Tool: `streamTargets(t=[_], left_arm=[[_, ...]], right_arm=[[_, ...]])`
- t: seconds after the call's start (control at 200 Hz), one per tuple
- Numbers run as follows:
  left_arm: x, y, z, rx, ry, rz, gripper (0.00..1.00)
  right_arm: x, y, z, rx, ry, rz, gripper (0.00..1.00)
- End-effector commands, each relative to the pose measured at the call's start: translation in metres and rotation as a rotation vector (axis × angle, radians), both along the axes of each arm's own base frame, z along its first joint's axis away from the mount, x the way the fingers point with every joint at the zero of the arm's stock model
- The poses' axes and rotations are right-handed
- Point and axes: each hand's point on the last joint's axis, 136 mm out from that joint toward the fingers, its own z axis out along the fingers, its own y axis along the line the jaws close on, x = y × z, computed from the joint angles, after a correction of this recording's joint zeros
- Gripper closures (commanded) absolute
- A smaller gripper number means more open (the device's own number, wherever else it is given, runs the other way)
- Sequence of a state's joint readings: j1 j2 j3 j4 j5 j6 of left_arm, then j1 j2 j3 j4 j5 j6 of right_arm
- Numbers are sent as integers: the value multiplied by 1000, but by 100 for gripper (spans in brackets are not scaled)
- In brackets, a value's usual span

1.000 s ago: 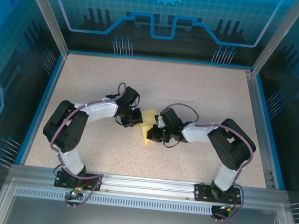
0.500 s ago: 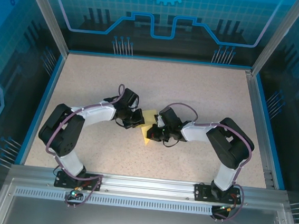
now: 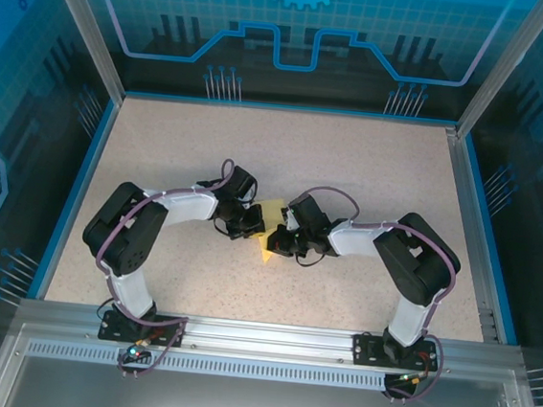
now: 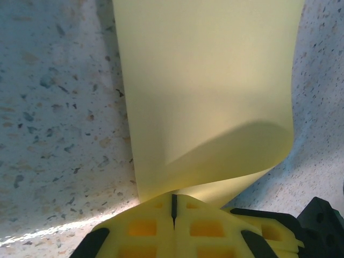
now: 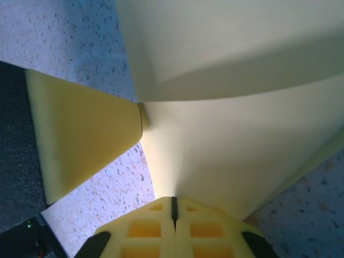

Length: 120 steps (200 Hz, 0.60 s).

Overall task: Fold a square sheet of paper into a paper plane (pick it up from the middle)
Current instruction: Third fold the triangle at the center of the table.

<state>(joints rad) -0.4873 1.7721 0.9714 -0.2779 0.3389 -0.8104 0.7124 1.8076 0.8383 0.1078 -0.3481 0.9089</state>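
The yellow square sheet of paper [image 3: 269, 230] is held just above the table centre, bent over on itself between both grippers. My left gripper [image 3: 251, 225] is shut on its left edge. In the left wrist view the sheet [image 4: 204, 86] rises from the closed jaws [image 4: 173, 203] and curls over in a loose fold at the right. My right gripper [image 3: 283, 242] is shut on the sheet's right side. In the right wrist view the paper [image 5: 231, 134] fans out from the closed jaws [image 5: 173, 207], and the left gripper's yellow finger [image 5: 80, 140] touches the paper's edge.
The speckled beige table [image 3: 286, 157] is bounded by a blue rim [image 3: 90, 167] and transparent walls. A metal rail [image 3: 268, 338] carrying the arm bases runs along the near edge. The right gripper's black body [image 4: 322, 220] sits close beside the left jaws.
My left arm has shifted its elbow out and back, and its gripper has edged slightly right and nearer along the paper. The right arm and the paper have barely moved.
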Motion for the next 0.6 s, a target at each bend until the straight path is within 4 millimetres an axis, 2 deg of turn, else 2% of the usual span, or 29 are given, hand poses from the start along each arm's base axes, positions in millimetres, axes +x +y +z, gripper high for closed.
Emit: streamTargets(t=[0.0,0.595], left_arm=[[1,-8,2,-24,-1,-28,94],[0,-7,4,-24,-8,-32,93]], right_arm=[[6,-3,-5,-17,19,-23,100],[9,-10,-7,-34,25,-67,100]])
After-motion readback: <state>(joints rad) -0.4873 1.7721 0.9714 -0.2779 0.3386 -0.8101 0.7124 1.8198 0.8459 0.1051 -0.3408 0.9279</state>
